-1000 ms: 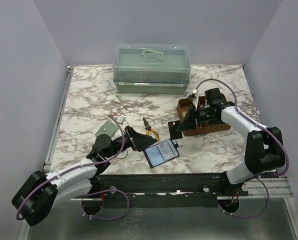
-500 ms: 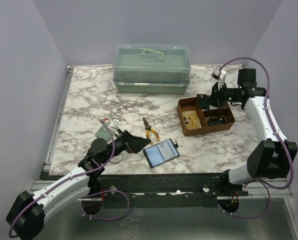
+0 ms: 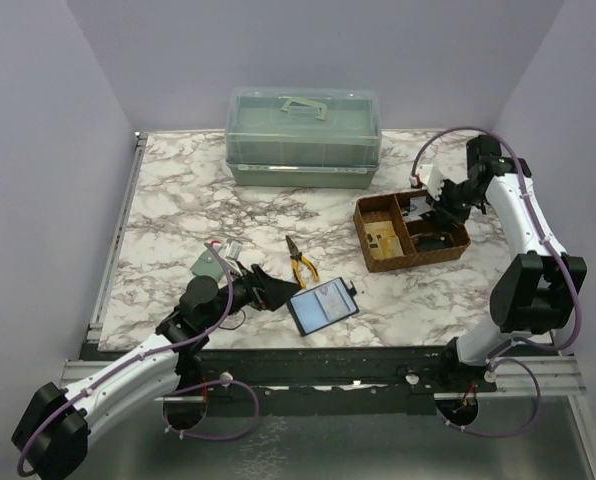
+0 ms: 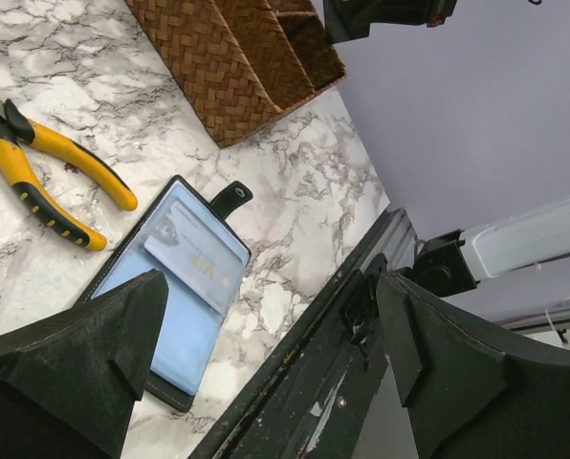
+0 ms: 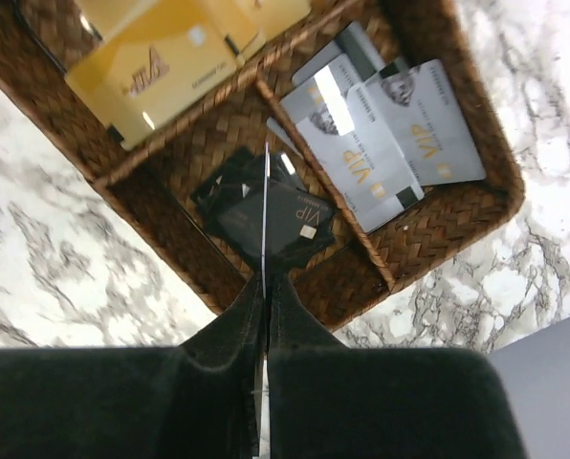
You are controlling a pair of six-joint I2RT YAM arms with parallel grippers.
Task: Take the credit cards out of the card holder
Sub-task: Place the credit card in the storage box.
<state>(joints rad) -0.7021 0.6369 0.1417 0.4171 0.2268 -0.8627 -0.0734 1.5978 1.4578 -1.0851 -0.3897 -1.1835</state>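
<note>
Left gripper: my fingers wide apart, near the open card holder.
Right gripper: I pinch a thin card, edge-on, above the basket.
Grey cards: inside the basket.

Left gripper jaws apart (low), right gripper pinched.

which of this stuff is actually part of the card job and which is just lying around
job: card holder, credit cards, right claw pinching a black one, wicker basket receiving them

lying about: yellow pliers, green lidded box, green wallet
</note>
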